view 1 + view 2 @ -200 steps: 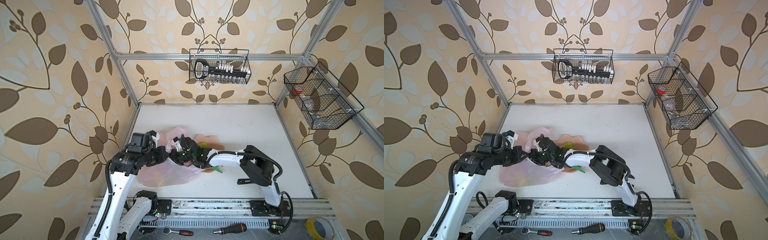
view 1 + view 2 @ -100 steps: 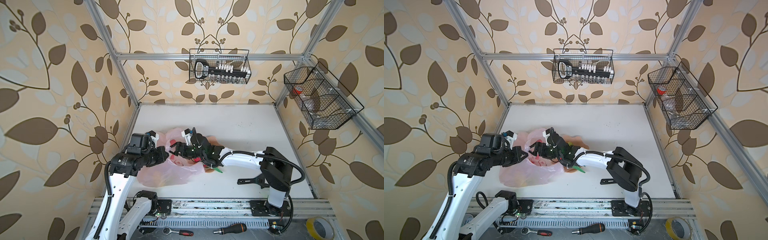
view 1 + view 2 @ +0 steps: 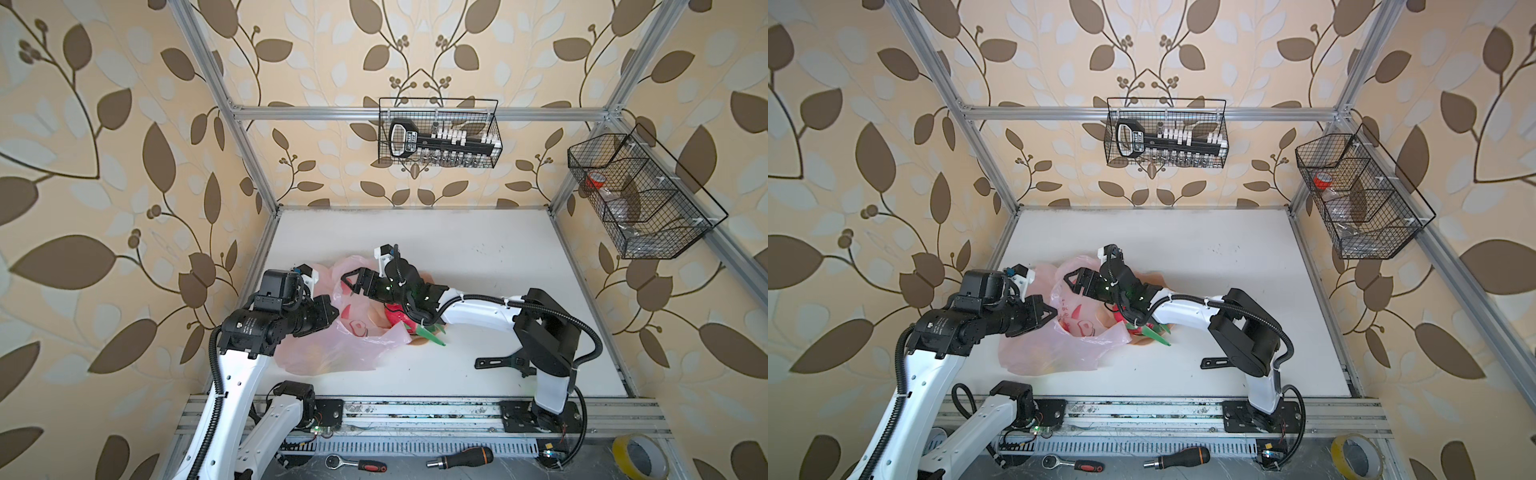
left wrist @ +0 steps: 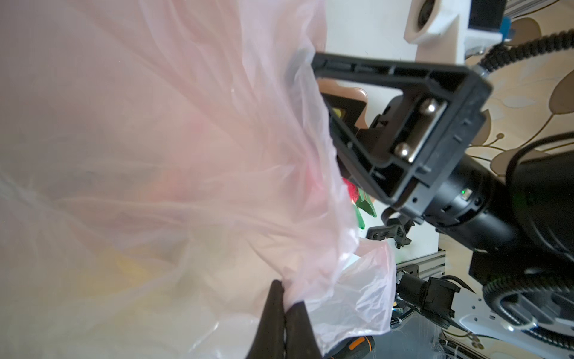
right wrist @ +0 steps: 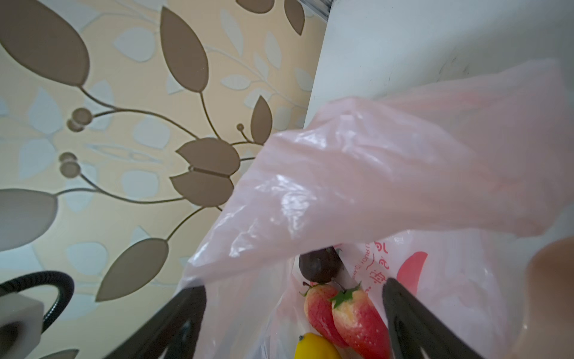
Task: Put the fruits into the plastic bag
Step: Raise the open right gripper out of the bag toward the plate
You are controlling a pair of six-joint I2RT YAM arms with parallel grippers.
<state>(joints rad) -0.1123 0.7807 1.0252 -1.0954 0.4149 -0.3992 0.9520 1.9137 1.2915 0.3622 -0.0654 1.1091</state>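
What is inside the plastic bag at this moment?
Through the mouth of the plastic bag, the right wrist view shows two strawberries, a dark purple ball and a yellow fruit. Folded film hides the rest of the inside.

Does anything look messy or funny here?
Yes: the dragon fruit sits on the plate beside the plastic bag, its green scales poking out past the plate's edge, while the strawberries lie inside the bag. It is not in the bag yet.

Glossy crinkled plastic bag (image 5: 372,174), matt table (image 3: 478,249)
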